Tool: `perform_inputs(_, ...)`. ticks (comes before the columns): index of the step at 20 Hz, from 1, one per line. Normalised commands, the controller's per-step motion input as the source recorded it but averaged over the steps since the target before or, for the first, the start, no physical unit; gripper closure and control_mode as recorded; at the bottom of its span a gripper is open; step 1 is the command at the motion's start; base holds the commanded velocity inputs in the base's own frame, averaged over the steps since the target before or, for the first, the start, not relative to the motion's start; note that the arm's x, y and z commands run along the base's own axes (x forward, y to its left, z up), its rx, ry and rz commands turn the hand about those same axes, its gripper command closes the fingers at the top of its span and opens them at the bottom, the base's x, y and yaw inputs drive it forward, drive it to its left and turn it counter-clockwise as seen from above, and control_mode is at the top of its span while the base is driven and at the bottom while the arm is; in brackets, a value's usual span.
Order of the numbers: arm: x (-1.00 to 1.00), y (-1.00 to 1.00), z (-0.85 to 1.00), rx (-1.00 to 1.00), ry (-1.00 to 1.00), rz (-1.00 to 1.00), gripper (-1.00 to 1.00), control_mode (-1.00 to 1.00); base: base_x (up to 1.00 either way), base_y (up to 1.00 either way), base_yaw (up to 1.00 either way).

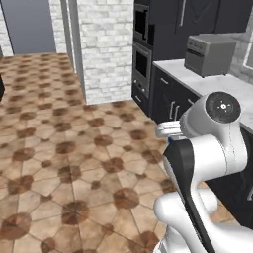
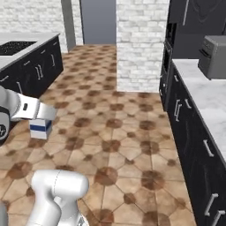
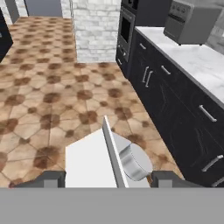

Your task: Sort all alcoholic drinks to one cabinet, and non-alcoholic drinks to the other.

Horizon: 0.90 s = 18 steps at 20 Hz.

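The milk carton [image 3: 94,162] sits between the gripper [image 3: 103,179] fingers. The counter [image 3: 197,65] lies at two o'clock, with the toaster [image 3: 190,22] on it.

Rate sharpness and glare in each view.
Left base view: floor crisp, no glare, white arm slightly soft. Right base view: white-and-blue gable-top milk carton in the gripper is small, blurred. Hand view: carton looms close, flat white, without shading detail; white marble counter evenly lit.
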Motion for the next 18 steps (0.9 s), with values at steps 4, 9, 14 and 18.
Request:
perform_inputs(4,0.0,0.0,0.0,0.0,0.0,0.0,1.0,1.0,1.0,0.0,0.06)
perform_inputs(9,0.0,0.0,0.0,0.0,0.0,0.0,1.0,1.0,1.0,0.0,0.05)
perform_inputs(14,0.0,0.0,0.0,0.0,0.0,0.0,1.0,1.0,1.0,0.0,0.01)
perform_inputs(18,0.0,0.0,0.0,0.0,0.0,0.0,1.0,1.0,0.87,0.15,-0.58)
